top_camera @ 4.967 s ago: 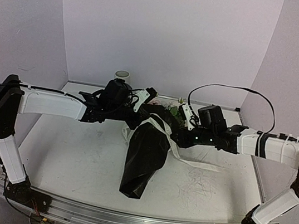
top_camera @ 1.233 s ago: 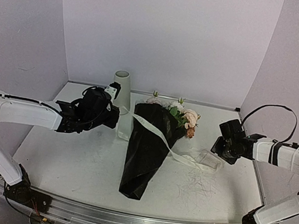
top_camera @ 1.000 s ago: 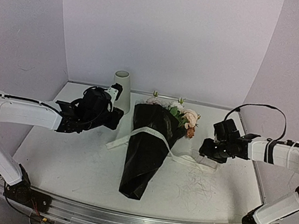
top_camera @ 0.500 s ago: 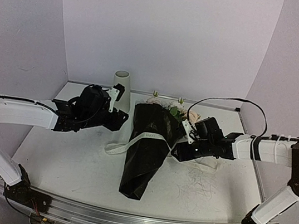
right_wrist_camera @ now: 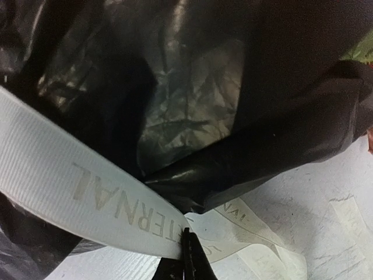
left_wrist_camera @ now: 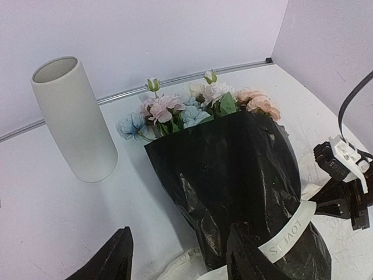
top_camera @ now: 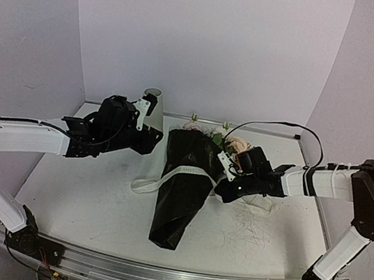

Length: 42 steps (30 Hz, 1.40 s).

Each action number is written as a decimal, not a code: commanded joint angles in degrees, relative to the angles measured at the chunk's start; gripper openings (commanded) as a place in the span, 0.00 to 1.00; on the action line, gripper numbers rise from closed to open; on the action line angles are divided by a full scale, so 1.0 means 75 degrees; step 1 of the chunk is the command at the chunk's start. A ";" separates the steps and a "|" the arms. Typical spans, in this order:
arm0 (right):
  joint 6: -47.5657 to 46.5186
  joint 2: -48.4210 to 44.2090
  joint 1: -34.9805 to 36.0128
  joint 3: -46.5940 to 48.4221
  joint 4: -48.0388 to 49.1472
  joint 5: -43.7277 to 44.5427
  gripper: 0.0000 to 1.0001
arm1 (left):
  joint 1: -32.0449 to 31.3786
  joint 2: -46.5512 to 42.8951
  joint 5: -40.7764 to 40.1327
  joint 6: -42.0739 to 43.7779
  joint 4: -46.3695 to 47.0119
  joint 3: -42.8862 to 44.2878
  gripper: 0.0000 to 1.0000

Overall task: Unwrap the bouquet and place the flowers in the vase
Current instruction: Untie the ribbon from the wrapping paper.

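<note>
Top view: you look down from high behind the near edge over the whole worktop (top_camera: 94,196). Left wrist: you face the bouquet (left_wrist_camera: 233,169) and vase (left_wrist_camera: 73,122) from near. Right wrist: you sit tight against the ribbon (right_wrist_camera: 76,186). All three views share the bouquet.

One bouquet (top_camera: 180,195), one vase (left_wrist_camera: 73,122), one ribbon (right_wrist_camera: 76,192)

the bouquet (top_camera: 182,196) lay on the table (top_camera: 87,195), flowers (top_camera: 234,144) toward 12 o'clock, cone tip toward 6, a ribbon (top_camera: 183,172) across its middle trailing toward 8. the vase (top_camera: 153,99) stood at its 11. the left gripper (top_camera: 153,140) hovered at its 10; the right gripper (top_camera: 220,188) met its 3 o'clock edge.
</note>
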 commanded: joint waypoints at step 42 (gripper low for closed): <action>0.1719 0.1354 0.1200 0.5922 -0.0502 -0.0419 0.67 | 0.0050 -0.2955 -0.4518 -0.1011 -0.1038 -0.0984 0.68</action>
